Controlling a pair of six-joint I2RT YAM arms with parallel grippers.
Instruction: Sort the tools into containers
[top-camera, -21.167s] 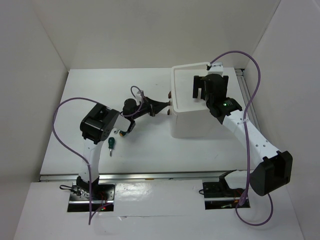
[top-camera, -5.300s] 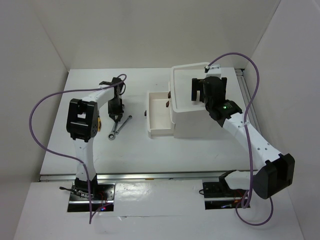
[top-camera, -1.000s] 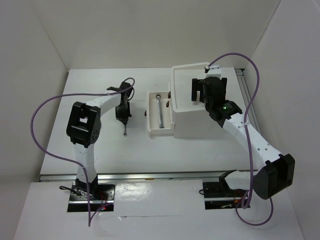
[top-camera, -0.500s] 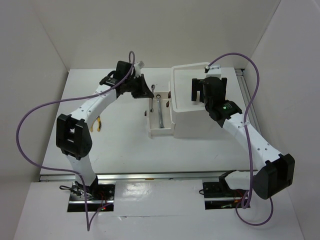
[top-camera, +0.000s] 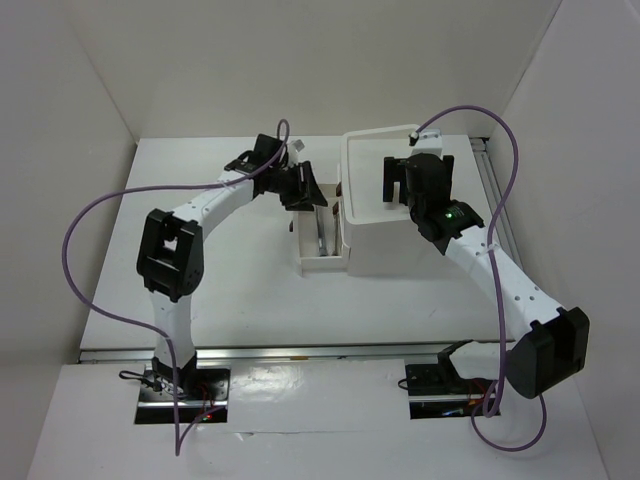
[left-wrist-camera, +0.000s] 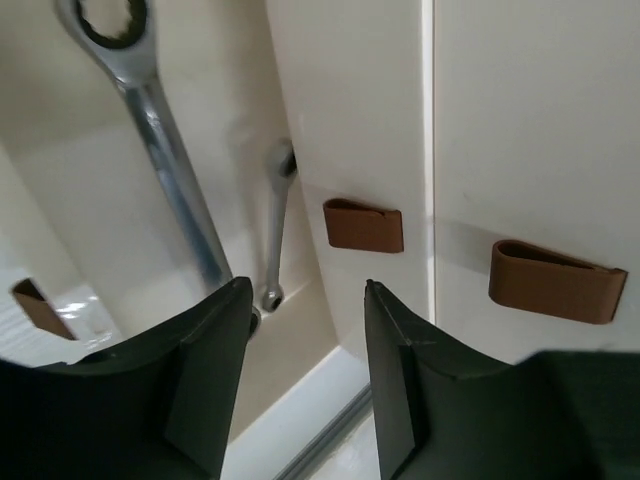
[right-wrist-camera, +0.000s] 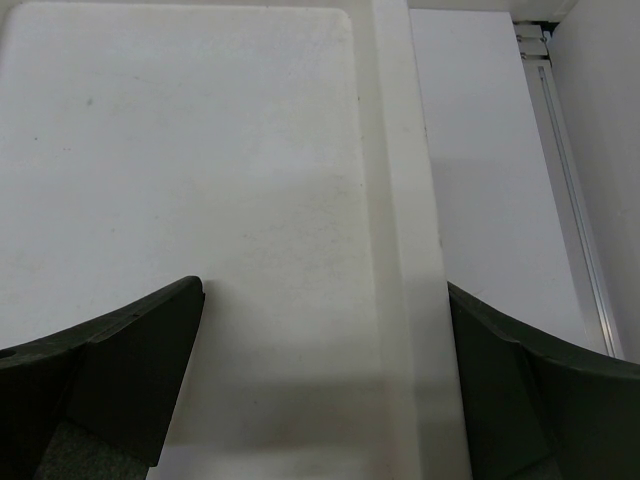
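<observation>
The white cabinet has one drawer pulled out to the left. Two silver ratchet wrenches lie in it: a long one and a second one close to the cabinet front. My left gripper hovers over the drawer's far end, open and empty. Dark red knobs show on the cabinet front. My right gripper hangs open and empty over the bare top tray. No other tools show.
The left arm's elbow stands over the table's left part. White walls close in the table on three sides. A metal rail runs along the table's right edge beside the cabinet.
The left arm swung from the table's left part to above the drawer. Its jaws, shut before, stand open, and a second wrench lies in the drawer. The right arm has not moved.
</observation>
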